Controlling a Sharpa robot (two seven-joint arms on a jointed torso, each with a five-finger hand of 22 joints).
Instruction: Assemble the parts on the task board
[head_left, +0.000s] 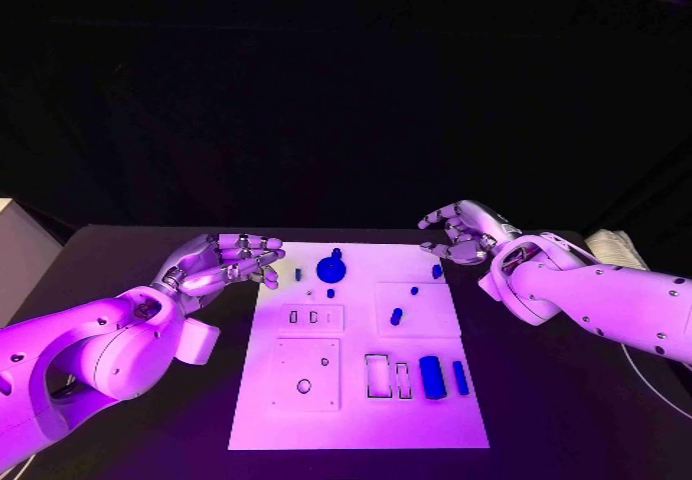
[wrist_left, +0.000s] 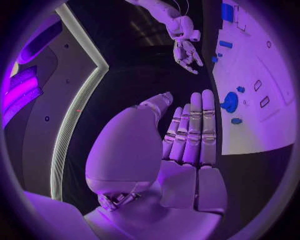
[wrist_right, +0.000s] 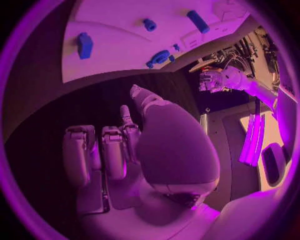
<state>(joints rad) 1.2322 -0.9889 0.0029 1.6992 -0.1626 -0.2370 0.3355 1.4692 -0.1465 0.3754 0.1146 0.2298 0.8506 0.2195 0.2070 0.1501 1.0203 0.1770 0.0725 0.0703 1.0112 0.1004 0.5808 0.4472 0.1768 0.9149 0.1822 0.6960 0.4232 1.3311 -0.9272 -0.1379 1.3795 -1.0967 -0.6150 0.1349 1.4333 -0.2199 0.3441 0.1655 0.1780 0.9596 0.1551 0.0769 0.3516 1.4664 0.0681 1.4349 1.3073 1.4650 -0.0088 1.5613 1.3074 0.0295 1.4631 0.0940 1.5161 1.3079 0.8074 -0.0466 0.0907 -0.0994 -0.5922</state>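
Observation:
The white task board (head_left: 361, 415) lies in the middle of the black table. A round blue part (head_left: 332, 267) stands near its far edge, with several small blue parts around it, one by the right edge (head_left: 437, 270). Two long blue parts (head_left: 431, 377) lie at the near right. My left hand (head_left: 231, 262) hovers beside the board's far left corner, fingers stretched out and holding nothing (wrist_left: 187, 135). My right hand (head_left: 459, 232) hangs over the far right corner, fingers loosely bent and empty (wrist_right: 125, 150). In the left wrist view, the round part (wrist_left: 229, 102) lies just beyond my fingertips.
Square plates with slots (head_left: 307, 372) and rectangular recesses (head_left: 378, 376) sit in the board's near half. A pale block (head_left: 22, 260) stands at the table's left edge, and a white bundle (head_left: 617, 245) lies at the far right. Bare black table surrounds the board.

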